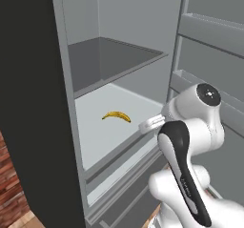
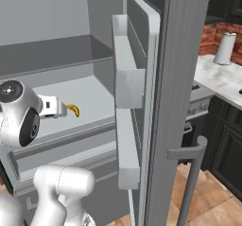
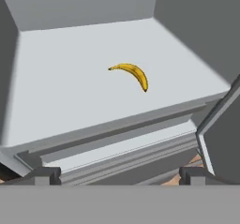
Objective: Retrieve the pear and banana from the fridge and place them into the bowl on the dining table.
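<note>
The banana (image 3: pixel 132 74) lies flat on the fridge (image 1: pixel 119 46) shelf (image 3: pixel 70 87), roughly mid-shelf, a bit toward the door side, well clear of the walls. The claw (image 3: pixel 117 175) sits outside the fridge, just in front of the shelf's front edge, fingers spread wide apart and empty. From the claw the banana is straight ahead and deeper in, slightly to the side. In the hand view its long axis runs diagonally, the curve bowing away from the claw. No pear is seen on this shelf. Judged next: reach forward over the shelf lip and turn the wrist so the fingers close across the banana's width.
</note>
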You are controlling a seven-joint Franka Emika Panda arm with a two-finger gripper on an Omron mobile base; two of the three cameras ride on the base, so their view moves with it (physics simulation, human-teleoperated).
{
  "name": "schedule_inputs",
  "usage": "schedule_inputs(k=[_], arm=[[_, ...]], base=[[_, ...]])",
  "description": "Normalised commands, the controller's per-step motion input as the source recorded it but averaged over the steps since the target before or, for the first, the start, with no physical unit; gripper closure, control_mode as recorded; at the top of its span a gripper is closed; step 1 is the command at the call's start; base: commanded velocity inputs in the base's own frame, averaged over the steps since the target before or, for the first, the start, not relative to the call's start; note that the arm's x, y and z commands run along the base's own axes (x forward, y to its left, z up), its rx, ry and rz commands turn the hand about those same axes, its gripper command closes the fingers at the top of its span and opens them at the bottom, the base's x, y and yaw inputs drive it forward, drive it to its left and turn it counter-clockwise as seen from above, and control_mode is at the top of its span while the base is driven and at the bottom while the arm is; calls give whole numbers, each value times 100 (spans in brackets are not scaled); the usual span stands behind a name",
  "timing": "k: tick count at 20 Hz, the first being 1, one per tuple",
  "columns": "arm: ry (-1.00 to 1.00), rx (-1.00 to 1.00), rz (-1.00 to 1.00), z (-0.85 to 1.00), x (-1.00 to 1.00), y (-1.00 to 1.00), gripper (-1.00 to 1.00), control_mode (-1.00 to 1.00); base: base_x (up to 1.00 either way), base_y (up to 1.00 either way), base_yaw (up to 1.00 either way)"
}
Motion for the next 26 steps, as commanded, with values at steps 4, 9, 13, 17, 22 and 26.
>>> schedule_inputs(k=[4, 9, 13, 17, 22, 26], arm=[[-6, -1, 1, -34, 30, 0, -100, -100], [-4, 0, 1, -30, 33, 0, -100, -100], [-1, 0, 0, -27, 35, 0, -100, -100], [-1, 0, 0, -25, 37, 0, -100, -100], [0, 0, 0, -21, 38, 0, -100, -100], [0, 0, 0, -17, 39, 0, -100, -100]], base=[[0, 0, 0], [0, 0, 0], [0, 0, 0], [0, 0, 0], [0, 0, 0], [0, 0, 0]])
